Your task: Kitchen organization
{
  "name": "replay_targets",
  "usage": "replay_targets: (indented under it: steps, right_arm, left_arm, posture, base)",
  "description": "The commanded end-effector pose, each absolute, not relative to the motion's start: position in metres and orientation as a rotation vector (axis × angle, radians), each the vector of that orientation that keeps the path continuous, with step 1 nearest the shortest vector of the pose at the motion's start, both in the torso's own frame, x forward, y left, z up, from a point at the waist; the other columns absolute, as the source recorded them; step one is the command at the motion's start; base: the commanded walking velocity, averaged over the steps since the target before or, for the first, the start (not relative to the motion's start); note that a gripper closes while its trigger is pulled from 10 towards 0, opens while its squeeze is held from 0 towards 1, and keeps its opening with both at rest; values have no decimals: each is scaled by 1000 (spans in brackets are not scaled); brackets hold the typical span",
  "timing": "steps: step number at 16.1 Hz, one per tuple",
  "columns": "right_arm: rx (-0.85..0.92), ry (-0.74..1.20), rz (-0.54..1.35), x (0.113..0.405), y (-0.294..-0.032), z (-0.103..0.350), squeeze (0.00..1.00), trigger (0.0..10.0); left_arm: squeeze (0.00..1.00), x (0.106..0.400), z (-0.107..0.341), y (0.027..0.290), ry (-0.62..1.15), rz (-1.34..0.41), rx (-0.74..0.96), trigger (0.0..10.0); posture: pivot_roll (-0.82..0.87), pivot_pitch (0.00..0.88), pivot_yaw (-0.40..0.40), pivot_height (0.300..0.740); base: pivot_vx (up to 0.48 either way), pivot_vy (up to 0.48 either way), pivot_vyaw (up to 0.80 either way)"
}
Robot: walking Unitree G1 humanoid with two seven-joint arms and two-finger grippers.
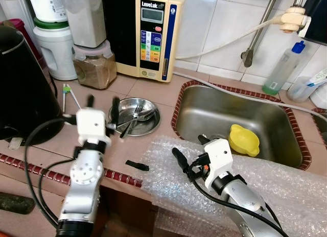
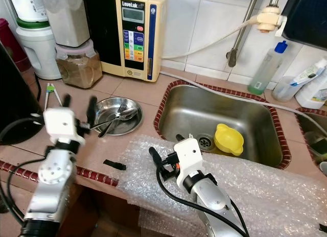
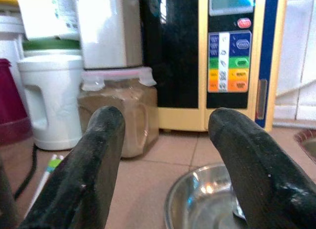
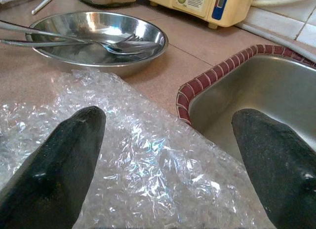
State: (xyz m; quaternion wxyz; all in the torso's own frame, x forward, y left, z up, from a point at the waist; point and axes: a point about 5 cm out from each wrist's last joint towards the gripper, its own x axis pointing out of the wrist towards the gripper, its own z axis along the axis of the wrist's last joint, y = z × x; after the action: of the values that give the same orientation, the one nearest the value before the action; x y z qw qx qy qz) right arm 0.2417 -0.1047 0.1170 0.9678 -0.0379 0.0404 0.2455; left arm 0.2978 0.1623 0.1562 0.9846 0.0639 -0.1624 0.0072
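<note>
Tiled counter (image 1: 153, 91) with red-brick edging, white wall tiles behind. Steel dish (image 1: 134, 117) sat on the counter just left of the sink (image 1: 225, 109); a fork (image 1: 134, 119) and a spoon (image 1: 140, 118) lay in it, handles pointing out over its near-left rim. Left gripper (image 1: 103, 108) hovered at the dish's left rim, jaws spread, holding nothing. Right gripper (image 1: 190, 148) hovered over bubble wrap (image 1: 168, 181), jaws spread wide and empty, one finger toward the dish, the other toward the sink edge. Bubble wrap lay across the counter's front edge and the sink's near rim. Small black piece (image 1: 137, 165) lay on the counter just beside the wrap's left edge. Yellow lemon-shaped squeezer (image 1: 243, 140) sat in the sink near the drain. Behind the dish: jar (image 1: 95, 68) of brown powder, white jug (image 1: 55, 50), cream water ioniser (image 1: 153, 35). Black kettle (image 1: 23, 89) stood far left. Green-tipped chopsticks (image 1: 66, 94) lay between kettle and dish. Green bottle (image 1: 283, 68) stood behind the sink, at its back-right corner.
</note>
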Motion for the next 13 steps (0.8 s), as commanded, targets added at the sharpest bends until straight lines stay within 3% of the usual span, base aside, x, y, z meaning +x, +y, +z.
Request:
replay_targets:
  steps: [1,6,13]
  right_arm:
    - [-86,72,506,243,-106,118,0,10000]
    - [-74,68,517,242,-103,119,0,10000]
    - [-38,66,597,236,-101,120,0,10000]
  left_arm:
    - [1000,294,155,163,-312,14,109,10000]
    - [1000,288,145,167,-227,19,40,10000]
    - [1000,283,128,153,-60,-119,-90,10000]
  posture:
    - [116,0,-82,740]
    - [111,0,-74,740]
    - [105,0,-61,740]
  base:
    - [0,0,0]
    - [0,0,0]
    - [0,0,0]
